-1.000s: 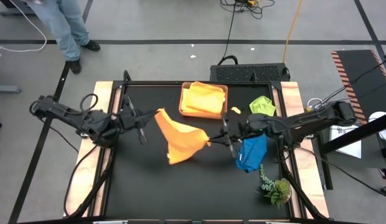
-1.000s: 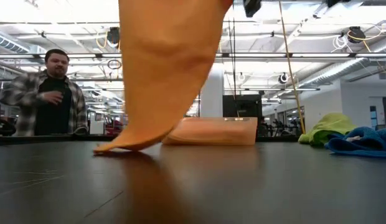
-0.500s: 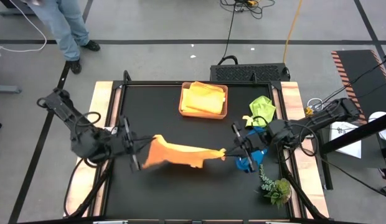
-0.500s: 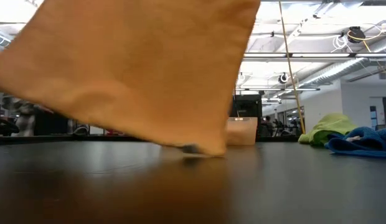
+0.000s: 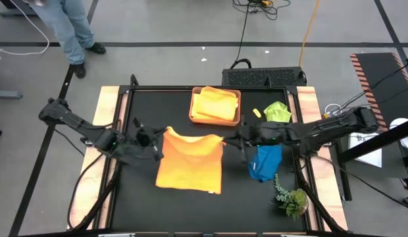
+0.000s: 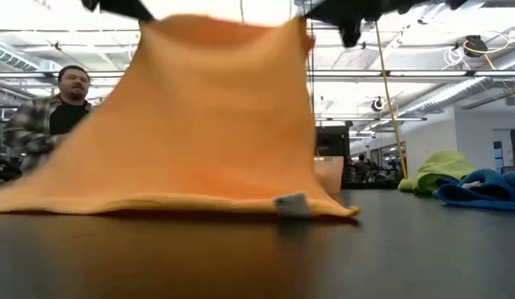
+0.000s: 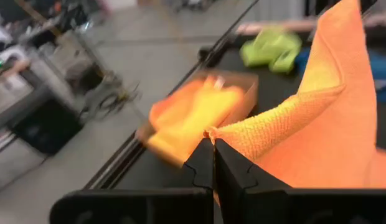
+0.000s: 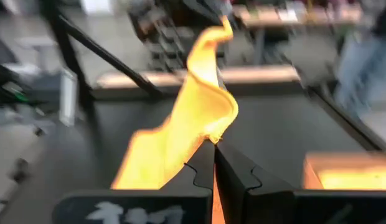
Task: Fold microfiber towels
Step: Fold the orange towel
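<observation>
Orange microfiber towel (image 5: 189,161) hangs spread betw both end effectors, near edge resting on the black table (image 5: 145,204), top edge lifted. Left end effector (image 5: 158,136) is clamped tight on the towel's top corner on its side; its wrist view shows fingers pressed together w/ the orange corner pinched at the tips (image 7: 211,134). Right end effector (image 5: 225,139) is likewise closed on the opposite top corner, cloth running away from its fingertips (image 8: 213,143) toward the other arm. Low view: towel (image 6: 191,133) drapes down from both grips like a sheet, small grey tag (image 6: 291,204) on the bottom hem touching the table.

Beyond and betw the two end effectors, at the table's far edge, sits a tan tray (image 5: 195,118) holding a folded yellow-orange towel (image 5: 216,104). Just beside the right end effector, on the side away from the orange towel, a blue towel (image 5: 265,162) lies crumpled under that arm; lime green towel (image 5: 278,111) bunched beyond it, near the far corner. Small yellow bit (image 5: 257,113) next to the green one, can't tell what. Plant sprig (image 5: 291,196) lies nearer than the blue towel, by the table's near right corner.

Person (image 6: 54,108) in a plaid shirt stands in the room behind; legs in jeans (image 5: 69,29) on the floor past the left arm.
</observation>
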You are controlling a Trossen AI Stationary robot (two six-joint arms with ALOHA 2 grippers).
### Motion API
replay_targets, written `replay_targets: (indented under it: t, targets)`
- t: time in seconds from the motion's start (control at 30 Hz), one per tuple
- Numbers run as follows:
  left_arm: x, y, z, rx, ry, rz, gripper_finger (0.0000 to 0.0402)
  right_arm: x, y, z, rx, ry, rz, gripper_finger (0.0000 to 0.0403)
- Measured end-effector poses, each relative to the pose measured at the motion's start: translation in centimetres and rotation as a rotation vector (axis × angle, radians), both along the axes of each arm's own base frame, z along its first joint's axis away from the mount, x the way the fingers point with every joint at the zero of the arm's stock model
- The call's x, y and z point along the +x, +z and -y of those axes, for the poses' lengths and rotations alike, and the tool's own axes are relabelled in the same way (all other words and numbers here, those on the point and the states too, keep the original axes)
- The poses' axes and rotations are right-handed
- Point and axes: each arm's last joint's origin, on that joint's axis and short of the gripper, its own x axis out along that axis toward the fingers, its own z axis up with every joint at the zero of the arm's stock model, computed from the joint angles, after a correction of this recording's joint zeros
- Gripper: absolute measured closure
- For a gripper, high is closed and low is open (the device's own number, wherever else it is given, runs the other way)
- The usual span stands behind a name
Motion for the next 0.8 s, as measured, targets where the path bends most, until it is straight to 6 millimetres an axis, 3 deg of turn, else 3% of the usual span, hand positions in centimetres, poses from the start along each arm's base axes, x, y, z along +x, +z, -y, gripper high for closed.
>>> replay_targets:
  t: [0.23,0.4,0.8]
  targets:
    - [0.6,-5.4,-3.3,-0.052,0.066,-0.133,0.0388,2.7,-4.5,2.7,0.039,-0.124,-0.184,0.0403]
    - [0.4,-8.6,-4.5,-0.066,0.006,-0.179,0.0398,3.7,-6.7,3.3,0.077,-0.117,-0.264,0.0403]
    - [-1.0,-12.8,-3.0,-0.128,-0.156,-0.229,0.0396,4.6,-9.0,-0.6,0.174,0.095,-0.332,0.0403]
